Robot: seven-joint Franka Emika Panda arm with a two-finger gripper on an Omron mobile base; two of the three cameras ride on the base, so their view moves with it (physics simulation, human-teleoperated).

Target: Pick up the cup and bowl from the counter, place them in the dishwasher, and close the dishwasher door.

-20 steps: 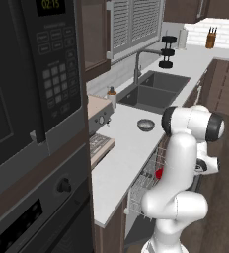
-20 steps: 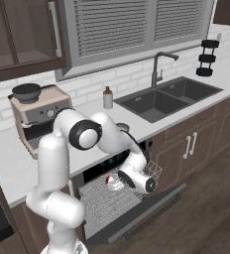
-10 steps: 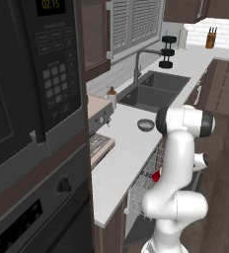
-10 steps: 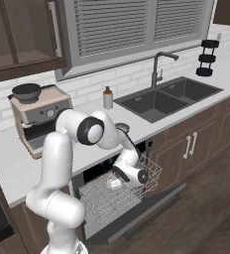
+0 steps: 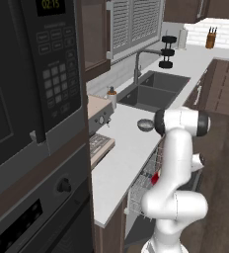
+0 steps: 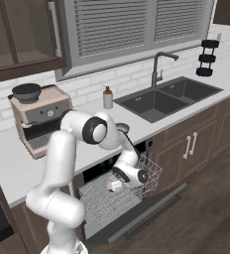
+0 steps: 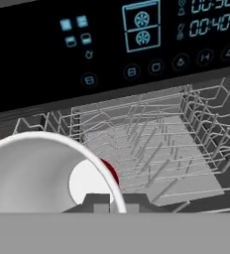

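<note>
Cup [image 7: 47,173] tipped, mouth toward camera

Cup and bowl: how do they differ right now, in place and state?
The cup is white with a red patch, gripped over the dishwasher's wire rack; the bowl is grey and sits free on the counter near the sink. The cup is tilted in the gripper; the bowl rests upright. Neither sits in the rack yet.

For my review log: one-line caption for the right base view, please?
Pincer shut on the cup, held over the pulled-out dishwasher rack above the open door.
</note>
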